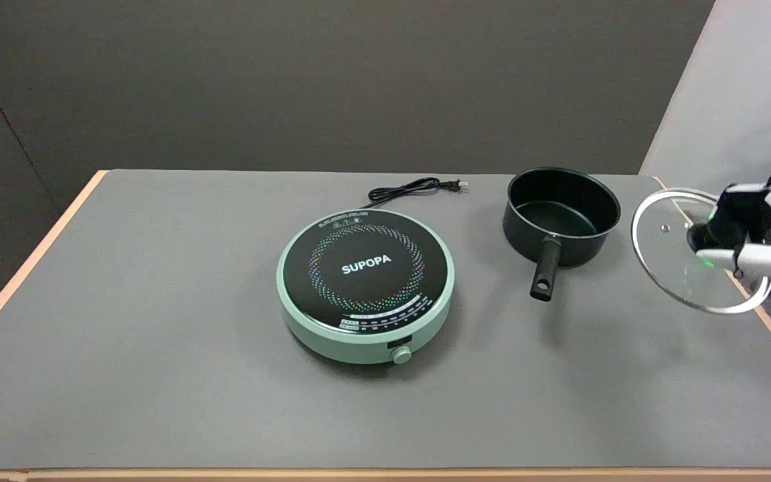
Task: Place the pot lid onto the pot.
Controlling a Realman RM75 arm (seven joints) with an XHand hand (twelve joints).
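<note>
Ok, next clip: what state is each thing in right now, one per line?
Pot: uncovered, empty, upright on the table, handle toward the camera.
Pot lid: tilted, held in the air right of the pot.
Right hand: fingers around the lid's knob.
Induction cooker: nothing on it.
Power cord: coiled, plug lying loose.

High near-side view across table (158, 402)

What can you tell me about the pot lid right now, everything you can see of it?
The pot lid is a round clear glass disc with a shiny metal rim and a dark knob at its middle. The right hand holds it by that knob, tilted, in the air over the table's right edge. It sits to the right of the black pot, apart from it, with a small vent fitting showing in the glass.
</note>
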